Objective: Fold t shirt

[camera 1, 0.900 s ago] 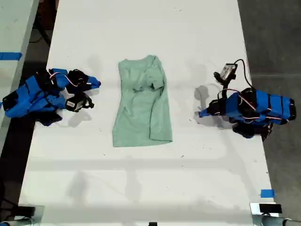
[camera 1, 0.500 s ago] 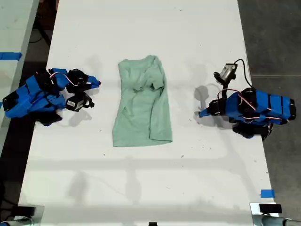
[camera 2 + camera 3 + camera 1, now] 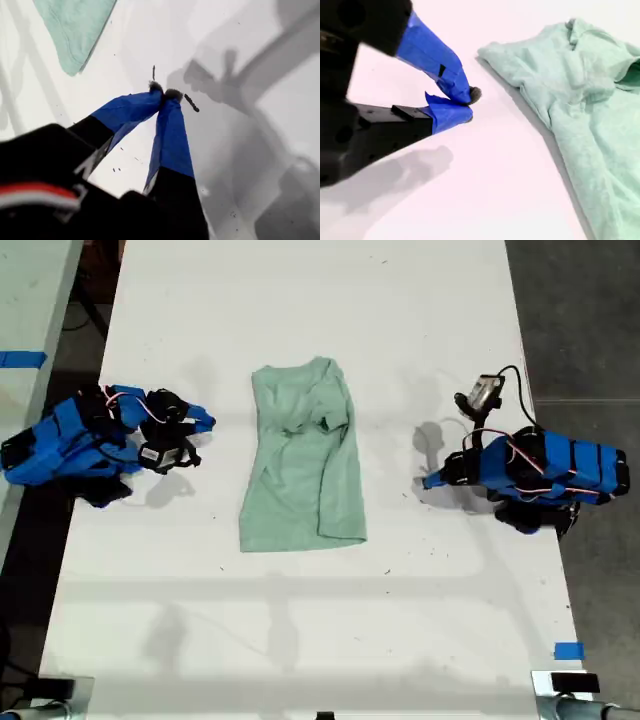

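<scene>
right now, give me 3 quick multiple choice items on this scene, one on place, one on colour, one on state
1. Where does the t shirt lie in the exterior view?
A. between the two arms
B. under one arm
C. off the table

2. What colour is the t shirt?
A. red
B. pale mint green
C. black

3. How do my first gripper and my second gripper stand?
A. both shut, holding nothing
B. both wide open
C. both clamped on cloth

Answers: 1 A, it lies mid-table between them. 2 B, seen in every view. 3 A, tips meet over bare table.
</scene>
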Motion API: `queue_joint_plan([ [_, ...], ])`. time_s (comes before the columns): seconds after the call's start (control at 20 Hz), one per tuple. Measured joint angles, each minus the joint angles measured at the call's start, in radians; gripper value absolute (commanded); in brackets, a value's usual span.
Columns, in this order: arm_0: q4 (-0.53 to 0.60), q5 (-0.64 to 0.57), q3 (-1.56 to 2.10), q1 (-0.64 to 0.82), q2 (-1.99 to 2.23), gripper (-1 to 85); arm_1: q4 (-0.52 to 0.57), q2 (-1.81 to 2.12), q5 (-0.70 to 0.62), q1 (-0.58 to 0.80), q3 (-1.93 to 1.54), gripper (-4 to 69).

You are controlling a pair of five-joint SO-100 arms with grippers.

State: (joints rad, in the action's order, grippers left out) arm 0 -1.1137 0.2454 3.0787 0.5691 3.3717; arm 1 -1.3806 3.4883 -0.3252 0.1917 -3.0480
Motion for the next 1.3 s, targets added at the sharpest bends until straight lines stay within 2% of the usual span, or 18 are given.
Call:
queue_joint_plan([
  [0.1,0.000,0.055,-0.173,-0.083,-0.301,10.2,0.000,0.000,-0.002,0.000,0.000,1.5],
  [0.2,-0.002,0.060,-0.362,-0.112,-0.581,14.7,0.000,0.000,-0.002,0.000,0.000,1.5],
  [0.35,-0.035,-0.037,-0.655,-0.155,-1.011,22.3,0.000,0.000,-0.002,0.000,0.000,1.5],
  [0.55,-0.146,-0.147,-1.052,-0.255,-1.526,23.9,0.000,0.000,-0.002,0.000,0.000,1.5],
  [0.75,-0.147,-0.166,-1.140,-0.370,-1.592,23.3,0.000,0.000,-0.005,0.000,0.000,1.5],
  [1.0,-0.146,-0.063,-1.160,-0.528,-1.603,23.1,0.000,0.000,-0.005,0.000,0.000,1.5],
  [1.3,-0.077,-0.018,-1.160,-0.568,-1.818,23.0,0.000,0.000,-0.005,0.000,0.000,1.5],
])
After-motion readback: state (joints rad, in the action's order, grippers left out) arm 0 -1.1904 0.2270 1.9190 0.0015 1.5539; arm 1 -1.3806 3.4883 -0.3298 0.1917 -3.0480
